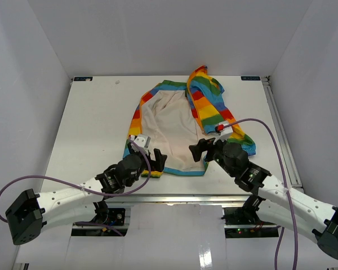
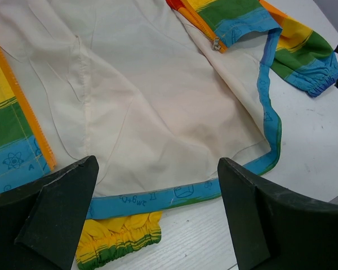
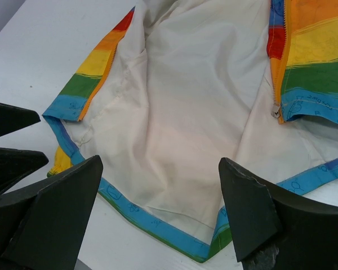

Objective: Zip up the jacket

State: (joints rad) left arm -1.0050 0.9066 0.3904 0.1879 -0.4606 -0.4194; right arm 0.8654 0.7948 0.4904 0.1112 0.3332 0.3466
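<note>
The rainbow-striped jacket lies open on the white table, cream lining up, light-blue hem toward the arms. Its right front panel is folded partly over the lining; the left front is a narrow strip. The orange zipper's slider hangs at the right panel's lower end, also in the left wrist view. The other zipper edge runs along the left. My left gripper is open over the hem's left part. My right gripper is open over the lining near the hem's right end.
A yellow-green elastic sleeve cuff pokes out below the hem near my left gripper. The other sleeve with a blue cuff lies to the right. The table's near edge is close in front of the hem. White walls enclose the table.
</note>
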